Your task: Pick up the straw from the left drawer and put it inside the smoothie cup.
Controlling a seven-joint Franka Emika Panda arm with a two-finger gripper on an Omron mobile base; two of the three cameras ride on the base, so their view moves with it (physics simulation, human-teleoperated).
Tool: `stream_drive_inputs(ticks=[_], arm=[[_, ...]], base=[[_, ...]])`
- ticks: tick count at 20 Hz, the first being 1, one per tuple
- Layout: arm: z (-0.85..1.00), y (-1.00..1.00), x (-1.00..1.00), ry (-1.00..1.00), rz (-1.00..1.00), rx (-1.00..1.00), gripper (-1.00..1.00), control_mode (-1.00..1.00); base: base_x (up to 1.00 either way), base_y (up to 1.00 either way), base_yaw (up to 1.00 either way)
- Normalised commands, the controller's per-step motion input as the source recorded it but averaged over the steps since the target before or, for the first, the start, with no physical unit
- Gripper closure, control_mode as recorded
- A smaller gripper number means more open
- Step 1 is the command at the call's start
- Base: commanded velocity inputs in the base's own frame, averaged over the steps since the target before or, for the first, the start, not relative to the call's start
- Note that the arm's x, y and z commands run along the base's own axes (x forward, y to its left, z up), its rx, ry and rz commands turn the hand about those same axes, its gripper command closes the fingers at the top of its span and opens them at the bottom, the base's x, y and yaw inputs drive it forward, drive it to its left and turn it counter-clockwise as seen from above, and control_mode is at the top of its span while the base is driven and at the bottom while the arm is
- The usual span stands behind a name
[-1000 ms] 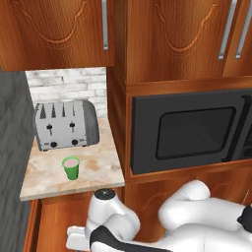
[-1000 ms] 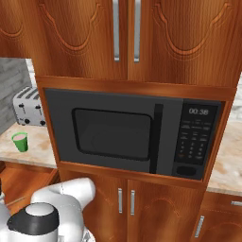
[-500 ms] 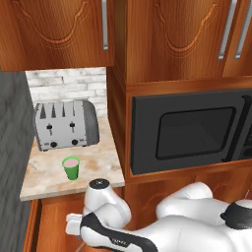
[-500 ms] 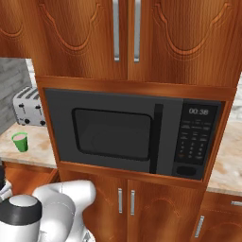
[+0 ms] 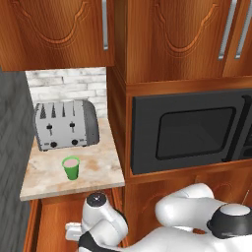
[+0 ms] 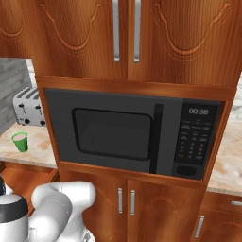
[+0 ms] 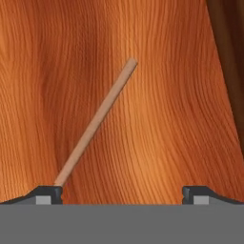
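In the hand view the straw (image 7: 97,119), a thin tan stick, lies slantwise on the reddish-brown floor of the left drawer (image 7: 162,124). My gripper (image 7: 124,194) hovers over it, open, fingers wide apart. The straw's near end reaches the left fingertip (image 7: 47,193); the rest runs up between the fingers. The smoothie cup (image 5: 71,168), green with pink liquid, stands upright on the marble counter in front of the toaster, also the cup (image 6: 20,142). The drawer (image 5: 49,221) is pulled open below the counter, and my arm bends down into it.
A silver toaster (image 5: 64,125) stands behind the cup against the brick wall. A black microwave (image 5: 189,133) fills the niche to the right. The drawer's dark side wall (image 7: 228,62) runs along one edge of the hand view. Carved cabinet doors hang above.
The arm has shifted a little to the left and settled lower over the open drawer. Cup, toaster and drawer stay put.
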Motion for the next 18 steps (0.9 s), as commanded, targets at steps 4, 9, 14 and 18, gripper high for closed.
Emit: stream_drive_inputs(ticks=[4,9,14,18], arm=[[-0.15,0.0,0.16,-0.02,-0.08,0.0,-1.0,-1.0],[-0.11,0.01,0.23,0.0,-0.12,0.0,-1.0,-1.0],[-0.12,0.05,0.23,0.01,-0.11,0.0,-1.0,-1.0],[-0.08,0.1,0.2,0.08,-0.1,0.0,-1.0,-1.0]], base=[[0.0,0.0,0.0],[0.0,0.0,0.0],[0.0,0.0,0.0],[0.0,0.0,0.0]])
